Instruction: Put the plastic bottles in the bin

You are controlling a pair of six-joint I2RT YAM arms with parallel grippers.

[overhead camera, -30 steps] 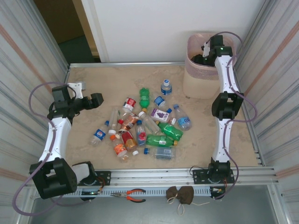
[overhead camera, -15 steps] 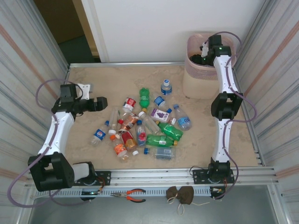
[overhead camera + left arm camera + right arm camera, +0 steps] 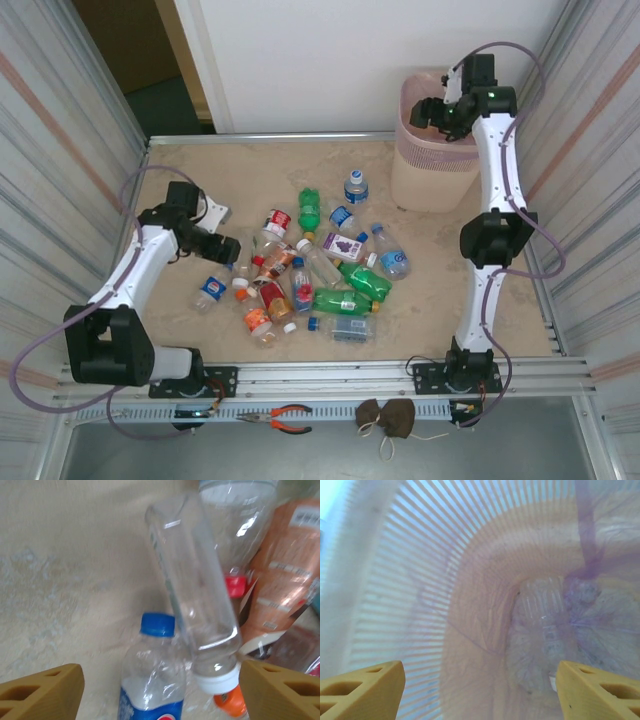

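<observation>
Many clear, green, orange bottles (image 3: 345, 300), pink bin (image 3: 425, 175), left gripper (image 3: 161, 680) and right gripper (image 3: 480, 677) spread

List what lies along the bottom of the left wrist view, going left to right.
Finger → blue-capped bottle → clear white-capped bottle → other finger

Tool (image 3: 160, 690) fingers spread wide; clear white-capped bottle (image 3: 192, 595) between them, blue-capped bottle (image 3: 150, 680) alongside.
</observation>
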